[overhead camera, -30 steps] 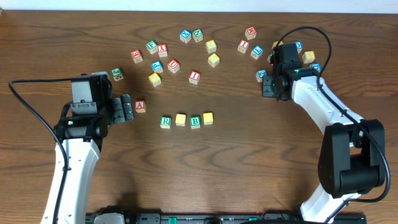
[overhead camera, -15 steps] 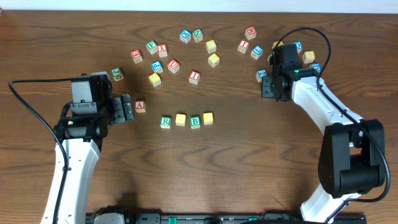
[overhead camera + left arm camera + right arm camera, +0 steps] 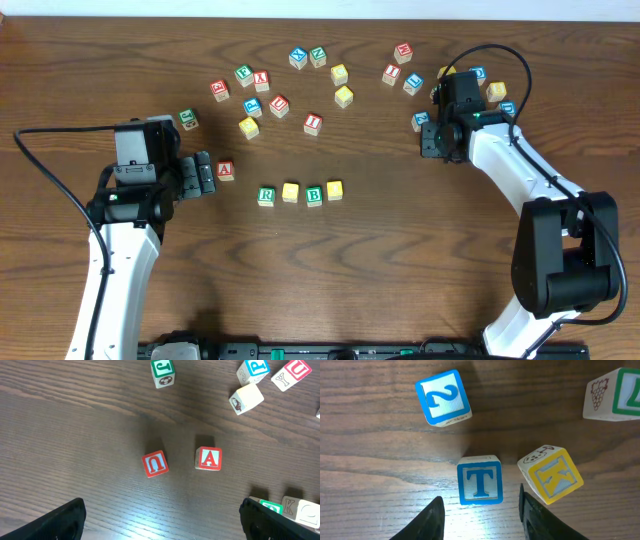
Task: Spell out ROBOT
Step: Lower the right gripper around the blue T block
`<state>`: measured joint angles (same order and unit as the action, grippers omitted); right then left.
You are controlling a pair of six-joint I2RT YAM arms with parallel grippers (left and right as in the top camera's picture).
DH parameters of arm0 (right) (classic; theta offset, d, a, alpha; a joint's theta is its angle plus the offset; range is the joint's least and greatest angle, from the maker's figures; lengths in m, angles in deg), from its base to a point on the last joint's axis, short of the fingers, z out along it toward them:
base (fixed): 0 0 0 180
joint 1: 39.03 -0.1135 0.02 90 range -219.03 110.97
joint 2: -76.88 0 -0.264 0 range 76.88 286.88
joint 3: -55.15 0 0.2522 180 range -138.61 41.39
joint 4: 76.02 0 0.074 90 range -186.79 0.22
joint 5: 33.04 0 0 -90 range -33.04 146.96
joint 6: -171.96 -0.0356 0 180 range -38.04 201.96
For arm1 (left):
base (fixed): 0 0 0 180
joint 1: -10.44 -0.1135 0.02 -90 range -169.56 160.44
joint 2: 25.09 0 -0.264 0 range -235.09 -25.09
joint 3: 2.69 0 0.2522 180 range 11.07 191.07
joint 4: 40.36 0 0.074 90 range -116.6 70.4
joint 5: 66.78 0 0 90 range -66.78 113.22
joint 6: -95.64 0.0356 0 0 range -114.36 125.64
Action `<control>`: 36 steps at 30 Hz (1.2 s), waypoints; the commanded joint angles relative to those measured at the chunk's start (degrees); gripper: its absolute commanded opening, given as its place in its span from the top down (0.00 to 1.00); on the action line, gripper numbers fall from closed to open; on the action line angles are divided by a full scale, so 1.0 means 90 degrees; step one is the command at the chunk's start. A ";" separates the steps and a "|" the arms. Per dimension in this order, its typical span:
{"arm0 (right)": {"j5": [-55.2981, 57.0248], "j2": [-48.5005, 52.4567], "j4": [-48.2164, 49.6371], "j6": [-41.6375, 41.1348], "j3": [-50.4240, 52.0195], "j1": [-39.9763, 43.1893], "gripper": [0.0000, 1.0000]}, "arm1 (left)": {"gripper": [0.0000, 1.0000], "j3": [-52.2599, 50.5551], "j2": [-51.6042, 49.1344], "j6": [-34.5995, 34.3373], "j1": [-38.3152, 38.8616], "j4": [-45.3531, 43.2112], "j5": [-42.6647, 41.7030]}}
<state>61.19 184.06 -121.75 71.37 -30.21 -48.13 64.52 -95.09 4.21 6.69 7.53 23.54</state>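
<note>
In the middle of the overhead frame four cubes lie in a row: the R cube [image 3: 266, 196], green-lettered, a left yellow cube [image 3: 290, 192], the green-lettered B cube [image 3: 314, 195] and a right yellow cube [image 3: 334, 190], well apart from both arms. The T cube [image 3: 421, 121] sits at upper right, just at the tip of the right gripper [image 3: 430, 140]; the left gripper [image 3: 205, 176] lies at left beside a red A cube [image 3: 225, 170]. In the left wrist view, the left gripper [image 3: 160, 525] is spread wide, its fingers in the lower corners, holding nothing. In the right wrist view, the T cube [image 3: 480, 480] lies at lower centre, just ahead of the right gripper [image 3: 480, 515], whose fingers are parted wider than the cube and grip nothing. Its top face is pale with a blue border and blue letter.
</note>
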 commanded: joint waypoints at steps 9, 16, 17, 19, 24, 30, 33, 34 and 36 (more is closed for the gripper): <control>-0.0036 -0.0182 0.0476 -0.0010 0.0644 0.0044 0.56 | 0.04 0.0182 0.0000 0.0027 -0.0022 0.0012 0.0012; -0.0036 -0.0182 0.0634 -0.0022 0.0644 0.0044 0.56 | 0.04 0.0182 0.0000 0.0027 -0.0022 0.0012 0.0012; -0.0039 -0.0182 0.0682 -0.0056 0.0644 0.0044 0.54 | 0.04 0.0182 0.0000 0.0027 -0.0022 0.0012 0.0012; -0.0046 -0.0182 0.0821 -0.0107 0.0644 0.0044 0.52 | 0.03 0.0182 0.0000 0.0027 -0.0022 0.0012 0.0012; -0.0087 -0.0182 0.1117 -0.0124 0.0644 0.0044 0.52 | 0.04 0.0182 0.0000 0.0027 -0.0022 0.0012 0.0012; -0.0090 -0.0180 0.1324 -0.0151 0.0644 0.0044 0.57 | 0.03 0.0182 0.0000 0.0027 -0.0022 0.0012 0.0010; -0.0090 -0.0163 0.1392 -0.0148 0.0644 0.0044 0.57 | 0.04 0.0182 0.0000 0.0027 -0.0022 0.0012 0.0012; -0.0087 -0.0153 0.1394 -0.0143 0.0644 0.0044 0.57 | 0.04 0.0182 0.0000 0.0027 -0.0022 0.0012 0.0012; -0.0092 -0.0119 0.1379 -0.0148 0.0644 0.0044 0.57 | 0.03 0.0182 0.0000 0.0027 -0.0022 0.0012 0.0012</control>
<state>60.55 183.95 -109.40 70.63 -24.57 -48.13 64.52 -95.09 4.21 6.69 7.51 23.54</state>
